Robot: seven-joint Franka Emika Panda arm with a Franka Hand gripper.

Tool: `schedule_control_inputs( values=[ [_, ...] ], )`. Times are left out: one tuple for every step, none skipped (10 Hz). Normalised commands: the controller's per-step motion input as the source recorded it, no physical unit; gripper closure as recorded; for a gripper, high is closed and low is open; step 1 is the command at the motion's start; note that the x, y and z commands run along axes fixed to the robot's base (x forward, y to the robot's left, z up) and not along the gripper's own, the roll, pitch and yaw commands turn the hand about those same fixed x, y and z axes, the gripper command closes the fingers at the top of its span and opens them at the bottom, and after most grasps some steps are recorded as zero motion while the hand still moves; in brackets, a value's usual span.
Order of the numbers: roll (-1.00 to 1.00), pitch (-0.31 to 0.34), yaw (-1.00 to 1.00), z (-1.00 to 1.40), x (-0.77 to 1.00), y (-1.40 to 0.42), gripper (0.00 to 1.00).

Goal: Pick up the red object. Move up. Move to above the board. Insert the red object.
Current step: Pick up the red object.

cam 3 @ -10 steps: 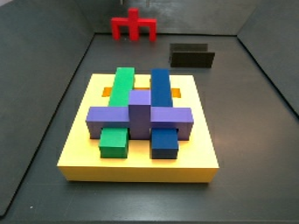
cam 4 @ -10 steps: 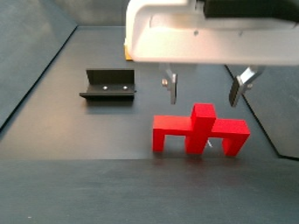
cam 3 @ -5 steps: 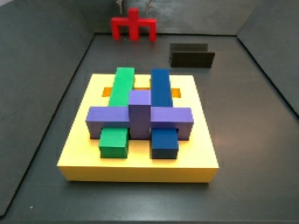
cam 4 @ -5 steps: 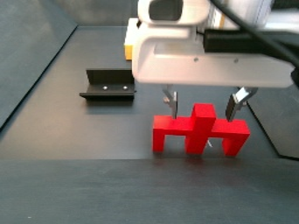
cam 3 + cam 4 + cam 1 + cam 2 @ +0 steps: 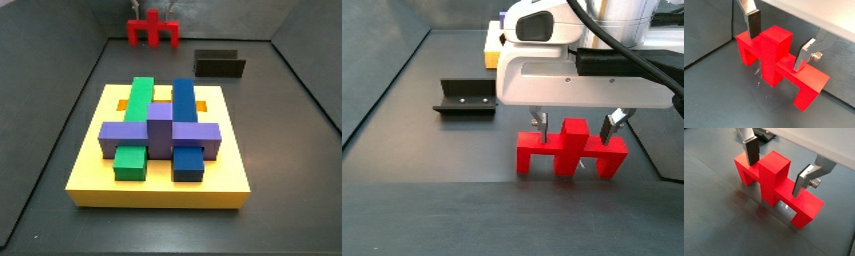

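Though astride the red object [image 5: 777, 62], tool [image 5: 779, 40] contact unclear.

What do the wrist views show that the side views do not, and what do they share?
Only the wrist views show the gripper up close: its fingers stand apart on either side of the red object's upright stub, and no contact is visible. Only the side views show the yellow board. Both share the red object, standing on the dark floor.
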Motion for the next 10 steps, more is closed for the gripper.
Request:
schedule_control_inputs(
  values=[
    [0.00, 0.000, 0.00, 0.00, 0.00, 0.00, 1.00],
    [0.00, 0.000, 0.00, 0.00, 0.00, 0.00, 1.00],
    [0.00, 0.000, 0.00, 0.00, 0.00, 0.00, 1.00],
    [0.00, 0.000, 0.00, 0.00, 0.00, 0.00, 1.00],
    [0.00, 0.000, 0.00, 0.00, 0.00, 0.00, 1.00],
    [0.00, 0.000, 0.00, 0.00, 0.00, 0.00, 1.00],
    [0.00, 0.000, 0.00, 0.00, 0.00, 0.00, 1.00],
    [0.00, 0.000, 0.00, 0.00, 0.00, 0.00, 1.00],
    [0.00, 0.000, 0.00, 0.00, 0.00, 0.00, 1.00],
    [0.00, 0.000, 0.00, 0.00, 0.00, 0.00, 1.00]
  ],
)
